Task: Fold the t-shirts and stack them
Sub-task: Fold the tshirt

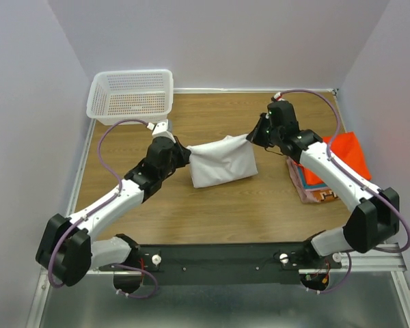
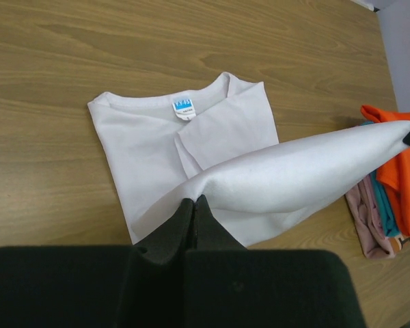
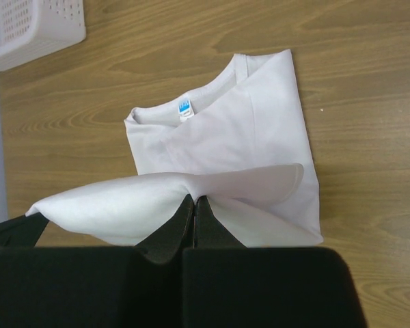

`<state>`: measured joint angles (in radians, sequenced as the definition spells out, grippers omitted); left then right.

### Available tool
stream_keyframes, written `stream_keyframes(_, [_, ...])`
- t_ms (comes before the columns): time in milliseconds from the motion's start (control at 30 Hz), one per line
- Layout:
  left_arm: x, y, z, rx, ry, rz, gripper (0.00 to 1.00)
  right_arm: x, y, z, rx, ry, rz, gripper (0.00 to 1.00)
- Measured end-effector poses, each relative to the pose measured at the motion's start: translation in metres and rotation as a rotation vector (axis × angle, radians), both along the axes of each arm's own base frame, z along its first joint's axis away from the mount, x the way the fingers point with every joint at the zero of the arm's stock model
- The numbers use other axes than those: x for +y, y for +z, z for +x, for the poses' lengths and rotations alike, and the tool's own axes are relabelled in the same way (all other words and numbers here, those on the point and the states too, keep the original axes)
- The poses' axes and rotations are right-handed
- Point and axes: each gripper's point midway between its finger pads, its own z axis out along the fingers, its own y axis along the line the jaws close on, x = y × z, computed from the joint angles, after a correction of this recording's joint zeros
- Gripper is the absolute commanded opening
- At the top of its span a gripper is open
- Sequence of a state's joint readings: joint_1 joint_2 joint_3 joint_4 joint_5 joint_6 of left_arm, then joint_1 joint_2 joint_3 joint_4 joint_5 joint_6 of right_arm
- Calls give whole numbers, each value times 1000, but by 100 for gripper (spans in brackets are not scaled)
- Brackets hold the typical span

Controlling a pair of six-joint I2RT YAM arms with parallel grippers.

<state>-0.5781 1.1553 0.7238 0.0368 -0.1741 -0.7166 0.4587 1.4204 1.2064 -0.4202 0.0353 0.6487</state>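
The white t-shirt (image 1: 222, 164) lies partly folded on the wooden table mid-scene, collar and blue label facing up (image 2: 183, 108) (image 3: 185, 109). My left gripper (image 1: 184, 154) is shut on its lifted far edge at the left end (image 2: 194, 199). My right gripper (image 1: 254, 136) is shut on the same edge at the right end (image 3: 195, 198). The edge hangs stretched between them above the shirt. A stack of folded shirts, orange-red on top (image 1: 345, 156), with teal, pink and brown edges (image 2: 374, 212), lies at the right.
A white mesh basket (image 1: 132, 96) stands at the back left corner, also in the right wrist view (image 3: 27, 27). Grey walls enclose the table on three sides. Bare wood shows in front of the shirt.
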Motion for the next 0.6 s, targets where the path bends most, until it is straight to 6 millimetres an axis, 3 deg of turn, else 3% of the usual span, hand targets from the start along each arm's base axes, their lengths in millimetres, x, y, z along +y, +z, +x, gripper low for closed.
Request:
stream_keyframes(333, [6,-28,47,44,26,54,0,0,-26,41,35,-39,-32,0])
stream_keyframes(600, [6,-44,78,68,28,71,0,0,-64,81,84,-33,-52,0])
